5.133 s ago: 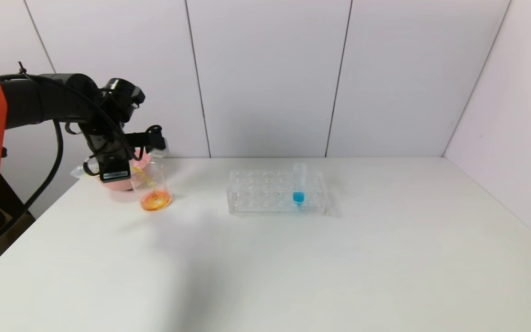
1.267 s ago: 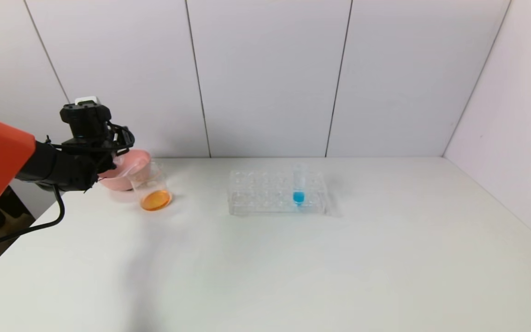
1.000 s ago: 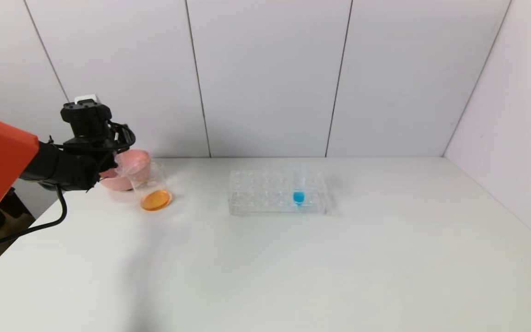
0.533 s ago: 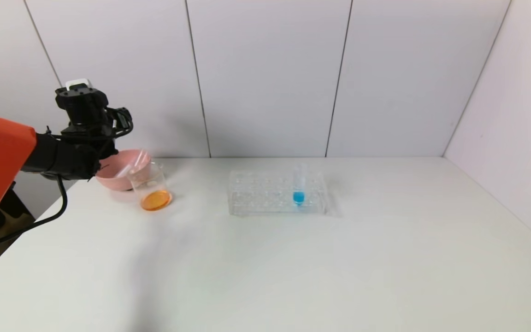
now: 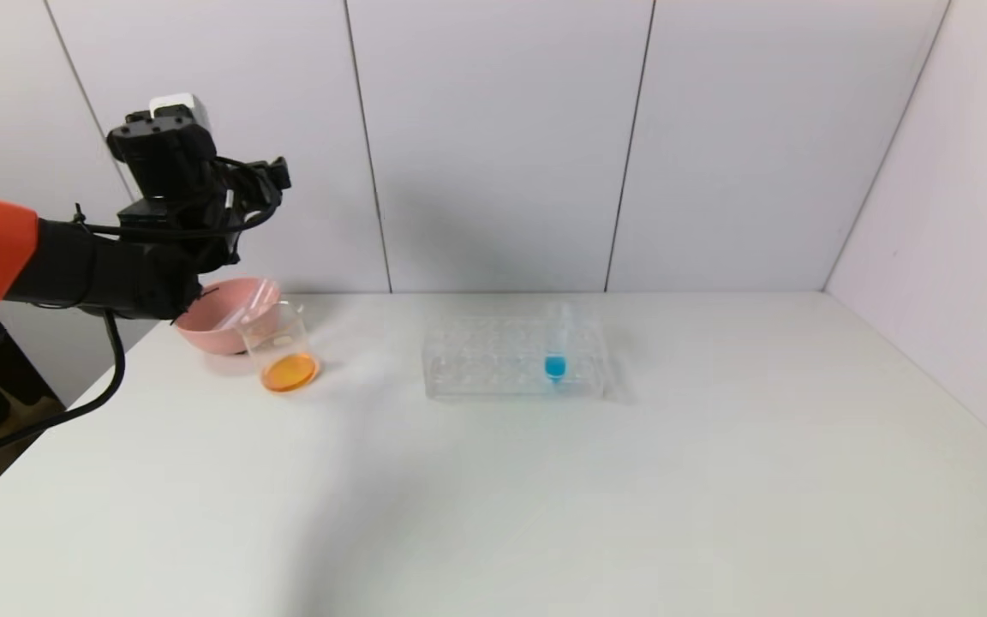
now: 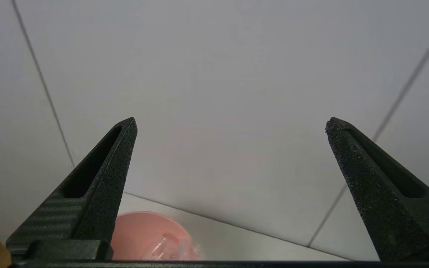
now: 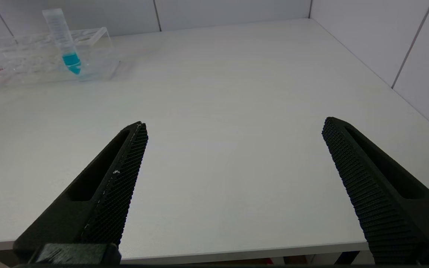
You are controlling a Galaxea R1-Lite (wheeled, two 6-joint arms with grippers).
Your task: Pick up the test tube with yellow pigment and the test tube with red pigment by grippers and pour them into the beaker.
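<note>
The beaker point(image 5: 284, 346) stands at the table's back left and holds orange liquid at its bottom. No tube with yellow or red liquid shows. A clear emptied tube point(image 5: 259, 296) leans in the pink bowl point(image 5: 212, 331) just behind the beaker; it also shows in the left wrist view point(image 6: 162, 243). My left gripper point(image 5: 262, 184) is open and empty, raised above the bowl and beaker and facing the back wall; it also shows in the left wrist view point(image 6: 231, 123). My right gripper point(image 7: 233, 124) is open and empty over the table's near edge, outside the head view.
A clear plastic tube rack point(image 5: 493, 358) stands mid-table with one tube of blue liquid point(image 5: 555, 347) upright in it; rack point(image 7: 32, 61) and blue tube point(image 7: 64, 42) also show in the right wrist view. White wall panels close the back and right.
My left gripper poured a tube into the beaker five seconds ago, then went down to the pink bowl. It has now risen from the bowl, open and empty.
</note>
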